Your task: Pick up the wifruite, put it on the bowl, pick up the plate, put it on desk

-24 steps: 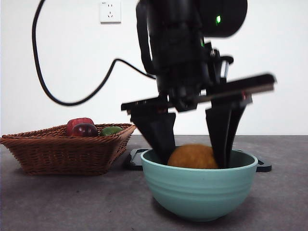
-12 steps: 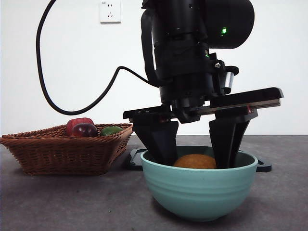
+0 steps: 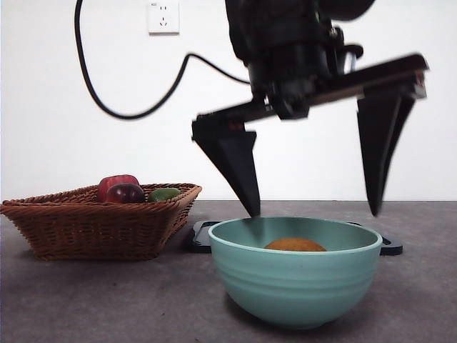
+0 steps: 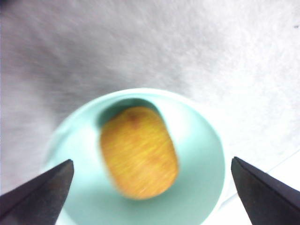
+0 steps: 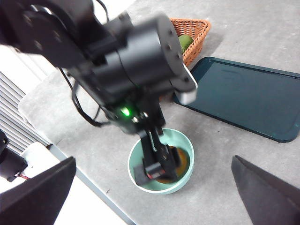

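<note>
- Jaws of the left gripper (image 3: 314, 212) stand wide apart and hold nothing, their tips level with or just above the rim of the bowl (image 3: 295, 275), one over the far-left rim and one over the right.
- Wifruite (image 4: 138, 151) lies free inside the bowl, on its side near the middle; in the front view only its orange-brown top (image 3: 295, 245) shows above the rim.
- The first half of the task looks done, so the step in hand is, by my reading, to lift this arm straight up and clear (a sideways swing with the tips this low could clip the rim and shift the bowl).
- Right gripper (image 5: 152, 199) hangs high and well away, looking down on the scene, its jaws spread wide and empty.
- Behind the bowl lies the plate (image 5: 243, 96), a dark flat tray on the desk (image 3: 86, 300); it seems best taken at an edge, since it lies flush on the surface.
- The wicker basket (image 3: 100, 221) with its fruit stands beside the plate, so an approach from the far side would leave more room.
</note>
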{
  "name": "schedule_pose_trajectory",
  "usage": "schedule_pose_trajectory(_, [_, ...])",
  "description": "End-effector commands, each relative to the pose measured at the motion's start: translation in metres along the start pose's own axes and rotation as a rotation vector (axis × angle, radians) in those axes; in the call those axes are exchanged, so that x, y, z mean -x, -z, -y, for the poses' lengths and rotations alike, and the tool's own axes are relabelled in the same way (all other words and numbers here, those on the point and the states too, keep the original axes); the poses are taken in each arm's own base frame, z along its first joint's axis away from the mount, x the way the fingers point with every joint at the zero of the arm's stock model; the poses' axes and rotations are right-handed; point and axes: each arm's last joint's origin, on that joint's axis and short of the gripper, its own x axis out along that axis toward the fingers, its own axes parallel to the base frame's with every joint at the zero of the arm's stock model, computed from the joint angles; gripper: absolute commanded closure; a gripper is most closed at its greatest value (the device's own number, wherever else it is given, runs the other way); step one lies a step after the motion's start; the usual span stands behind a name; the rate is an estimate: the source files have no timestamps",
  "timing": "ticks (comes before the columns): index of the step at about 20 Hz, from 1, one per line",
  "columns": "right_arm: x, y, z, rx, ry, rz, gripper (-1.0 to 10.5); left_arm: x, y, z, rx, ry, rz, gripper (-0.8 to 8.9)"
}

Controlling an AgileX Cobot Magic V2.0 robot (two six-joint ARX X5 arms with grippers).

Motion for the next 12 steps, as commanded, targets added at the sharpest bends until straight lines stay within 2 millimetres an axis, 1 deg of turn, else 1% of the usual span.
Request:
schedule_pose_trajectory(1, [0.004, -0.004, -0.003, 0.015, -0.007, 0.019, 3.5, 0.028, 0.004, 0.004, -0.044, -0.014, 0.057, 1.83])
schedule_pose_trajectory(3, [0.004, -0.004, -0.003, 0.020, -0.008, 0.025, 3.5, 0.052, 0.013, 0.000, -0.059, -0.037, 0.095, 1.84])
schedule_pose_trajectory(6, [0.004, -0.005, -0.003, 0.025, -0.008, 0.032, 3.5, 0.098, 0.032, -0.007, -0.088, -0.028, 0.168, 1.88])
schedule_pose_trajectory(9, [0.004, -0.005, -0.003, 0.025, -0.008, 0.032, 3.5, 0.147, 0.059, -0.018, -0.105, -0.007, 0.267, 1.88])
schedule_pose_trajectory(10, [0.004, -0.005, -0.003, 0.025, -0.008, 0.032, 3.5, 0.164, 0.071, -0.023, -0.104, -0.023, 0.312, 1.88])
schedule_pose_trajectory(12, [0.004, -0.005, -0.003, 0.024, -0.008, 0.032, 3.5, 0.191, 0.092, -0.033, -0.093, -0.075, 0.392, 1.88])
